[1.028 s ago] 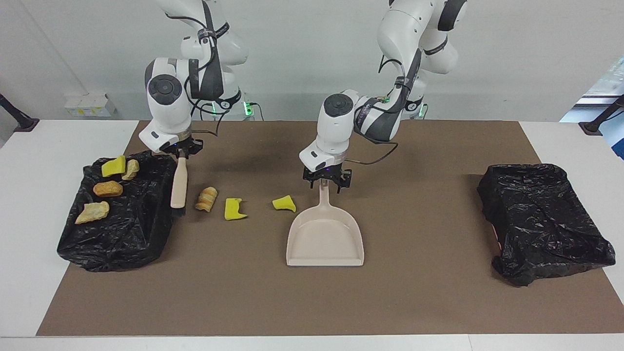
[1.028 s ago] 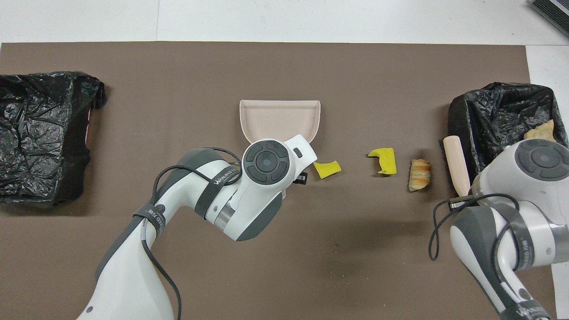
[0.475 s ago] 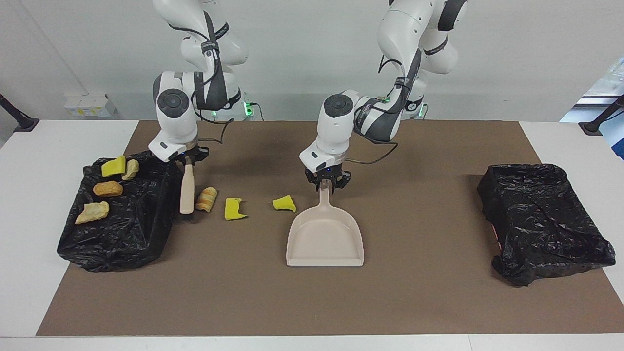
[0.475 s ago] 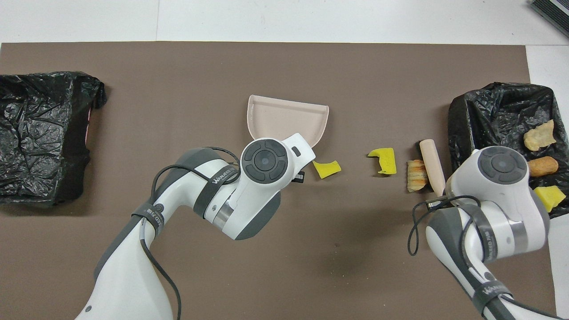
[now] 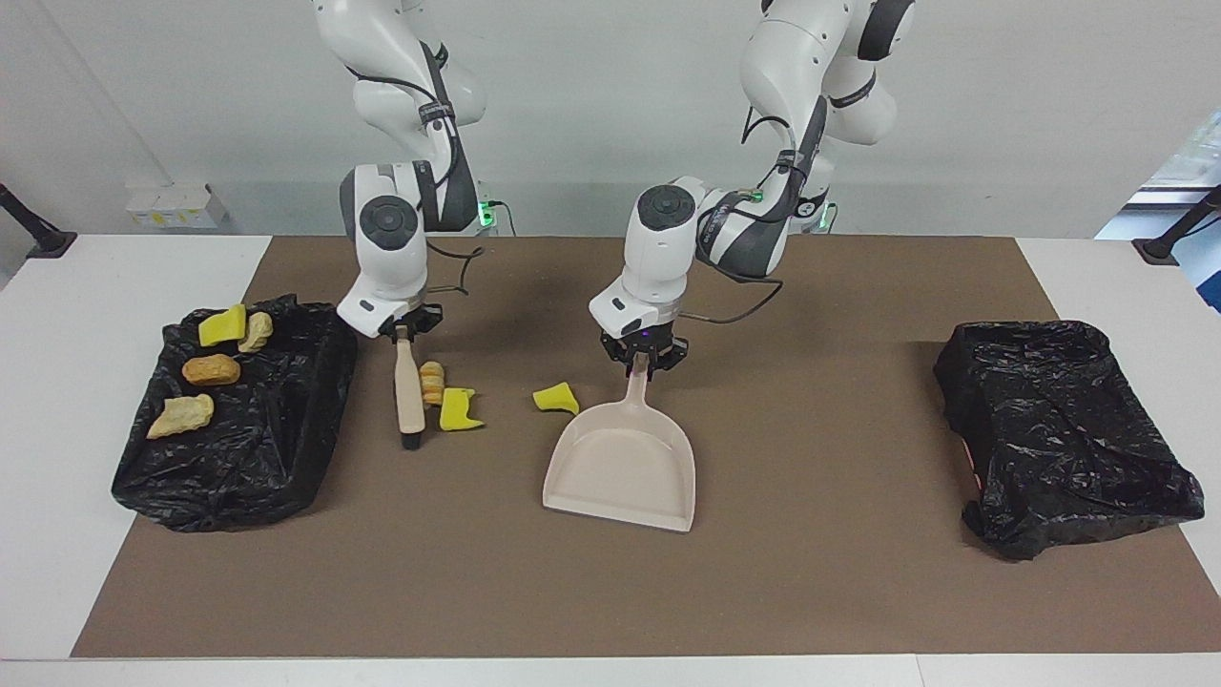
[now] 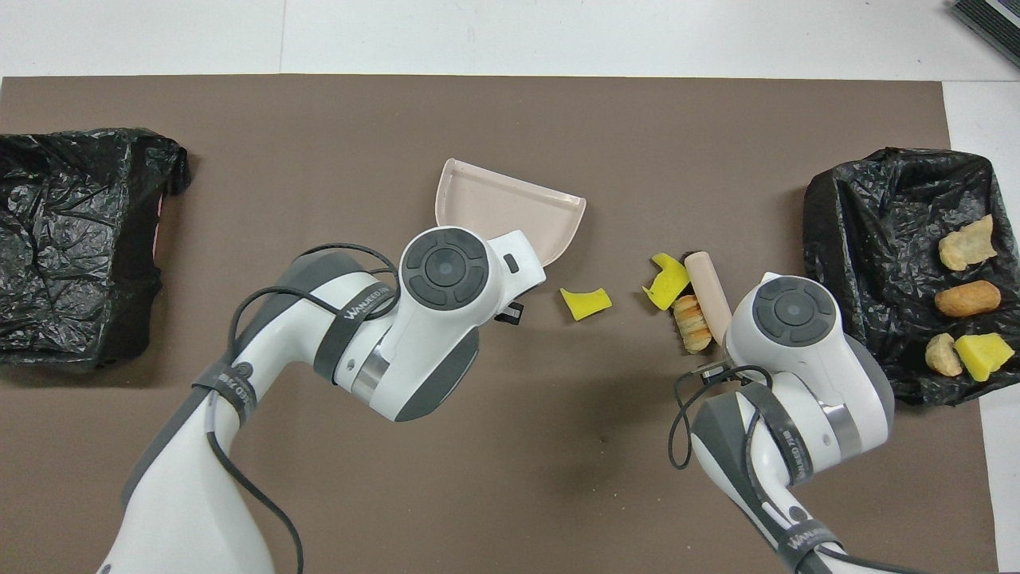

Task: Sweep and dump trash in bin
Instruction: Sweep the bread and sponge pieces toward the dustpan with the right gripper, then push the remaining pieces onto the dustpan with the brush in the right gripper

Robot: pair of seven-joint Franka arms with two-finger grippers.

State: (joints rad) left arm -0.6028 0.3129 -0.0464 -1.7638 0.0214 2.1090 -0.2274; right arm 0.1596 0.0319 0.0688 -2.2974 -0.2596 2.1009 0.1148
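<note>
Clamped on the beige black-bristled brush (image 5: 409, 391), the right gripper (image 5: 403, 331) pushes a tan bread lump (image 5: 432, 381) against a yellow sponge scrap (image 5: 457, 408). The beige plastic dustpan (image 5: 620, 468) is held shut-fingered by the left gripper (image 5: 645, 359); its angled mouth may be missed by the scraps.

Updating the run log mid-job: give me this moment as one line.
right gripper: holds brush against bread lump, yellow scrap | left gripper: holds dustpan | second scrap: beside dustpan

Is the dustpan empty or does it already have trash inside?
Empty. The dustpan shows only its bare beige floor; the nearest yellow scrap lies on the mat beside it.
</note>
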